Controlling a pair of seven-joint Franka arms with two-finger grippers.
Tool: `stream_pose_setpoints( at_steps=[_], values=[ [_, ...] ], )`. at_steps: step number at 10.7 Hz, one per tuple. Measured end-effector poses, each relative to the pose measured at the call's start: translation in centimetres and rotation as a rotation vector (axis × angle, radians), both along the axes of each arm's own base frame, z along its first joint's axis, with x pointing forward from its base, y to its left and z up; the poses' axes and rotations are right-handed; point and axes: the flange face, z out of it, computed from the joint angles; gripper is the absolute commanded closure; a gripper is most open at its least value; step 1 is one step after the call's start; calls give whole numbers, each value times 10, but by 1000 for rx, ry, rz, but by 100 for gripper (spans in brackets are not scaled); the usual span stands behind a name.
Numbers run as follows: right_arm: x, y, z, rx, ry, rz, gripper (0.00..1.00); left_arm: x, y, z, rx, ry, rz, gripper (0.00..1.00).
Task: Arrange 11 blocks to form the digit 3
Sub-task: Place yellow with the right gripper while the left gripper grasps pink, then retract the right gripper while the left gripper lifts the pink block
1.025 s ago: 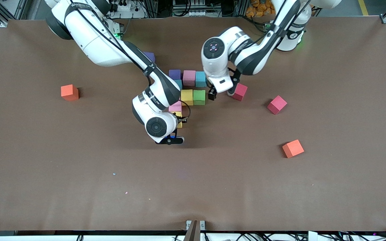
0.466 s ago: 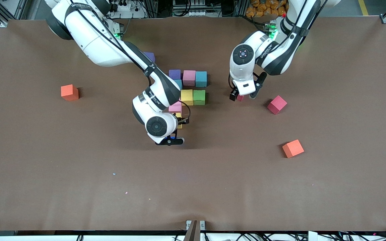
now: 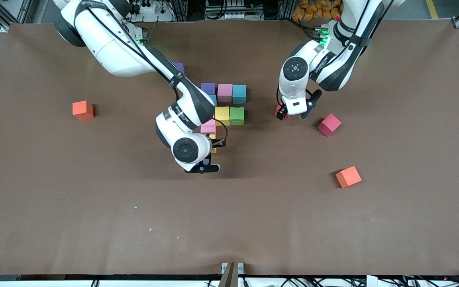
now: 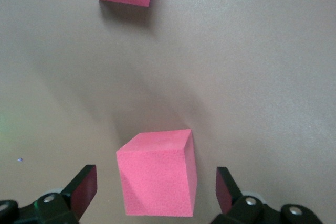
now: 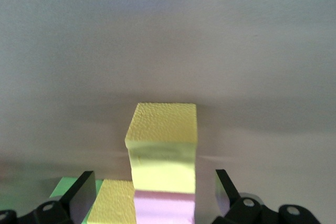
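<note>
The right arm reaches down over the partly built figure; the right gripper (image 3: 209, 153) hangs with fingers spread either side of a yellow cube (image 5: 163, 148), not gripping it. That cube touches a pink cube (image 3: 208, 126) (farther from the front camera than it). The left gripper (image 3: 292, 115), fingers apart, straddles a crimson cube (image 4: 157, 174) lying well apart from the figure, toward the left arm's end. All cubes are matte, grainy foam with square edges. A second crimson cube (image 3: 329, 124) lies near.

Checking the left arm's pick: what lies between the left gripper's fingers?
A crimson block sits on the table between the open left gripper's fingers, untouched by either, in the left wrist view.
</note>
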Motion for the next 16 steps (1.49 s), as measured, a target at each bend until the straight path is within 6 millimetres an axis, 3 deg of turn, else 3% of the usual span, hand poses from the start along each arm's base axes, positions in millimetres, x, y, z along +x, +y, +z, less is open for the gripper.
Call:
stream_pose_setpoints(
  at_steps=[3,8,9,12,13,16],
  values=[
    [28,-44,50,1,-15,-8,0,-3,0,-13,2,18,-1,0],
    [63,-168,93,-176,-46,-23,0,-8,-2,-31,0,40,-8,0],
    [65,-198,106,-188,-50,-36,0,-9,-2,-33,0,43,-10,13],
    [66,-308,140,-245,-61,-139,0,-11,-5,-42,-12,45,-12,95],
    [67,-339,150,-238,-78,-135,0,-10,-7,-41,-15,41,-15,100],
    [57,-414,187,-205,-165,-119,0,-6,-24,-35,-50,9,-29,100]
  ],
)
